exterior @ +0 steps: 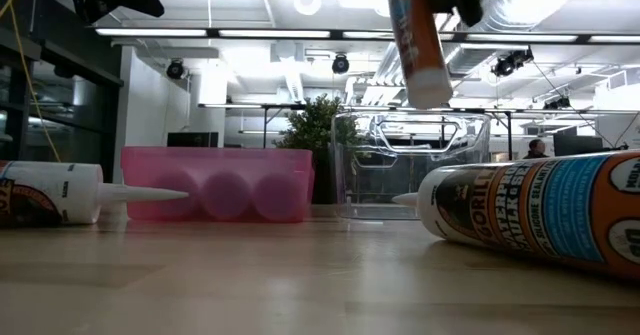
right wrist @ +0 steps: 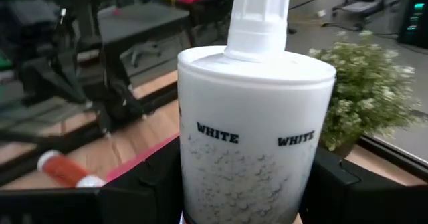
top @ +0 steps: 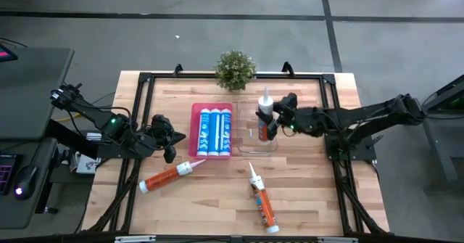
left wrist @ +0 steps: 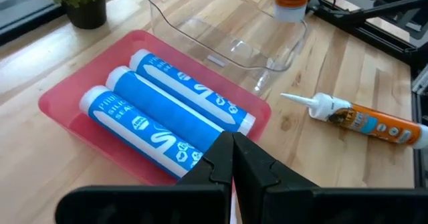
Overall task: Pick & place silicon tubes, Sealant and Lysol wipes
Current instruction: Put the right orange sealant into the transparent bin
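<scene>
High view step: my right pincer (top: 274,121), clamped on the white sealant tube (top: 265,112), hangs over the clear bin (top: 243,146).
Next: lower, release.
Left pincer (top: 165,136): together, idle.

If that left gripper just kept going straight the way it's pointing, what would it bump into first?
Most likely the pink tray holding three blue tubes. The left gripper, shut, points right at it in its wrist view. It is well above the table, so it might meet the tubes rather than the tray wall.
</scene>
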Robot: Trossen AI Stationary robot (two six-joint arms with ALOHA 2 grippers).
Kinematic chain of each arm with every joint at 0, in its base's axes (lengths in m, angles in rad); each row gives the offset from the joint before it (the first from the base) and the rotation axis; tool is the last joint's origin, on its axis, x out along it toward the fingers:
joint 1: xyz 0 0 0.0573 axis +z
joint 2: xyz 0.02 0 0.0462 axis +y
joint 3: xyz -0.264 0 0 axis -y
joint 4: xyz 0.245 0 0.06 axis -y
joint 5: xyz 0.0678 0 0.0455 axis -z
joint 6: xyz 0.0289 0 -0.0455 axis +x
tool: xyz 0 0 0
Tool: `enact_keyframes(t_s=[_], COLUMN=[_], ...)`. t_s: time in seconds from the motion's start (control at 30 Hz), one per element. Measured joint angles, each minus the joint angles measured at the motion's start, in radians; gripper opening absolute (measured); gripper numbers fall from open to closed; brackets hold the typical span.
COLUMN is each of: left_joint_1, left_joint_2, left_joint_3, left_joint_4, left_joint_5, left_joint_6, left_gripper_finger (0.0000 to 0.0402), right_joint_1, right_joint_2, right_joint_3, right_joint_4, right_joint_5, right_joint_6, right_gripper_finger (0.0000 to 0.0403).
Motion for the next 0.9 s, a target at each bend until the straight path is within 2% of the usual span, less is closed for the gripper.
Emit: enact_keyframes(t_s=[0.1,0.2,0.43,0.57,0.7,0.9], left_joint_1=[0.0,0.0,0.0,0.0,0.0,0.0], left_joint_2=[0.0,0.0,0.0,0.0,0.0,0.005], left_joint_3=[0.0,0.0,0.0,0.0,0.0,0.0], left_joint_4=[-0.003,-0.012,-0.047,-0.055,-0.051,-0.052], left_joint_5=[-0.021,-0.037,-0.117,-0.197,-0.278,-0.283], left_joint_6=[0.0,-0.001,-0.052,-0.052,-0.075,-0.103], left_gripper_finger=[0.0,0.0,0.0,0.0,0.0,0.0], right_joint_1=[-0.073,-0.132,-0.206,-0.218,-0.218,-0.218], right_joint_2=[0.001,0.001,0.039,0.124,0.227,0.33], right_joint_3=[0.0,0.0,0.0,0.0,0.0,0.0], right_joint_4=[0.002,0.015,0.06,0.127,0.207,0.242], right_joint_5=[-0.104,-0.127,0.04,0.08,0.173,0.283], right_joint_6=[-0.051,-0.078,-0.039,0.009,0.044,0.086], right_gripper_finger=[0.0207,0.0207,0.0207,0.0207,0.0207,0.0207])
